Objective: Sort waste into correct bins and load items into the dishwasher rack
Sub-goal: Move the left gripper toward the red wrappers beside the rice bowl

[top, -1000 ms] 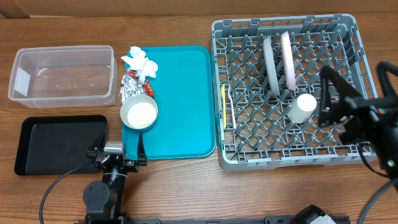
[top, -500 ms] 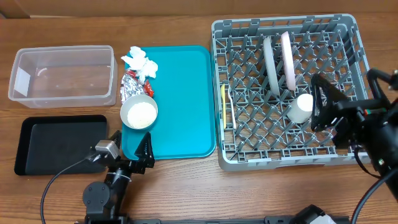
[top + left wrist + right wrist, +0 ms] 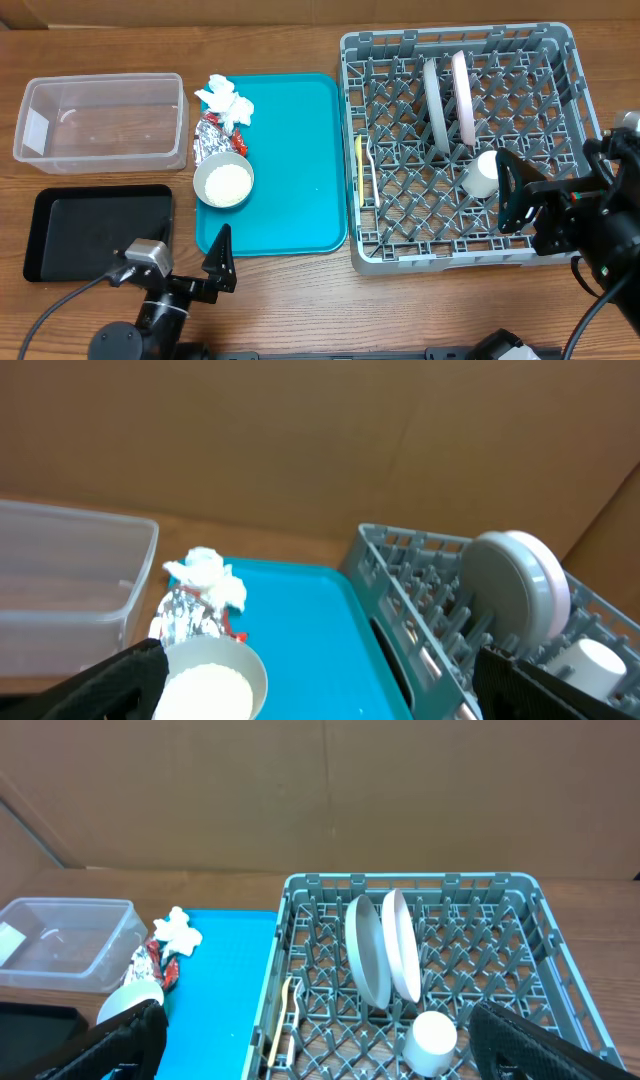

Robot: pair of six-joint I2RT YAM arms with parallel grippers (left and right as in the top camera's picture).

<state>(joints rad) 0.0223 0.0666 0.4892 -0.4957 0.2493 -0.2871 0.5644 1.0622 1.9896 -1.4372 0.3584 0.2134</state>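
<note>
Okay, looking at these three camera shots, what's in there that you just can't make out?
- Bowl, overhead view: its filling is white, but single grains are too small to tell.
- Foil wrapper, overhead view: partly covered by the tissue.
- Black tray, right wrist view: mostly cut off at the bottom-left corner.
- Clear tub, left wrist view: cut off by the left edge.

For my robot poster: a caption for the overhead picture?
Plates, cup and utensil in the rack; tissue, foil and rice bowl at the teal tray.
</note>
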